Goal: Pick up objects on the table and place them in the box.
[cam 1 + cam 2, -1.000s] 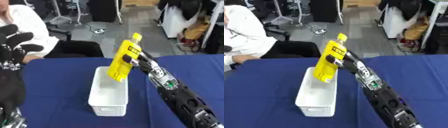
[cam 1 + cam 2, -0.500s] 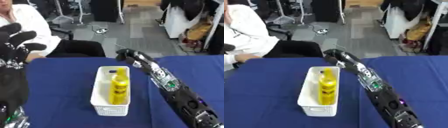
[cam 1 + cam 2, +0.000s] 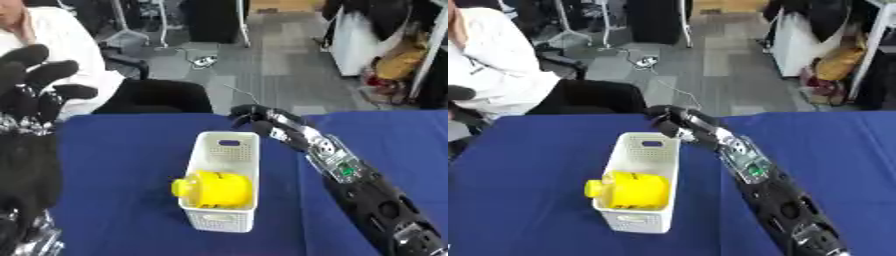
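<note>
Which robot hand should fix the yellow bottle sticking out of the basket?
Probably the right robot hand: it hovers beside the white basket. The yellow bottle pokes over its left rim, and the left robot hand is raised at the left edge.

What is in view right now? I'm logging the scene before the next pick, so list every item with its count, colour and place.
Box: one, white, slotted walls, middle of the table.
Bottle: one, yellow, in the near end of the box, its capped end sticking out over the left wall.
Table: one, covered in blue cloth, fills the lower half of the view.
Chair: one, black, just beyond the table's far edge, left of centre.
Right hand: one, black, beyond the box's far right corner, fingers curled, holding nothing.
Left hand: one, black, raised at the left edge of the left eye view, fingers up and spread.
</note>
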You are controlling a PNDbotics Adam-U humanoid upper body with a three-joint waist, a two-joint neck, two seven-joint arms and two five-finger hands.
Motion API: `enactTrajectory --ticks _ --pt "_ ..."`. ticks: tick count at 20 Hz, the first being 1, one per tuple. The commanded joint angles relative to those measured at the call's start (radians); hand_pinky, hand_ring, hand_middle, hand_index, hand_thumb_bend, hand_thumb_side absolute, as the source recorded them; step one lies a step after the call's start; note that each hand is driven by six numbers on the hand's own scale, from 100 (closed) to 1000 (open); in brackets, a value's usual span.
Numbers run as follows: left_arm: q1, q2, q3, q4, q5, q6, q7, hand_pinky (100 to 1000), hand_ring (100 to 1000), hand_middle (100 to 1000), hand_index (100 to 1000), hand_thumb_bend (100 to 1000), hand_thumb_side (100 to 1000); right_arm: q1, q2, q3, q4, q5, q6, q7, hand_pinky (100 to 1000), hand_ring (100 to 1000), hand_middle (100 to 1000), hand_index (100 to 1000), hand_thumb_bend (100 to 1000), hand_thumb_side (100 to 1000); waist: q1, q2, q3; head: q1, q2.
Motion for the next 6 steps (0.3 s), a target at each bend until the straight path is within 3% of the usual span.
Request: enactTrajectory --ticks 1,2,6 --pt "-0.004 0.024 0.010 -0.014 -0.004 -0.003 -0.003 667 753 827 851 297 933 0.018 -0.029 0.002 -0.103 -0.085 0.005 -0.013 1000 800 828 915 725 895 -0.001 -0.020 -0.005 0.011 -0.022" --pt "-0.003 0.025 0.010 -0.014 -0.006 -0.003 -0.003 667 753 827 851 297 934 0.037 -0.042 0.013 -0.150 -0.124 0.017 -0.019 996 798 826 915 716 903 -0.001 -0.020 -0.007 0.012 -0.031" --pt "0.006 0.034 0.013 -0.014 -0.016 -0.008 0.001 666 753 827 851 296 934 0.195 -0.118 0.040 -0.473 -0.301 0.069 -0.056 967 787 813 905 707 923 0.002 -0.019 -0.022 0.010 -0.160"
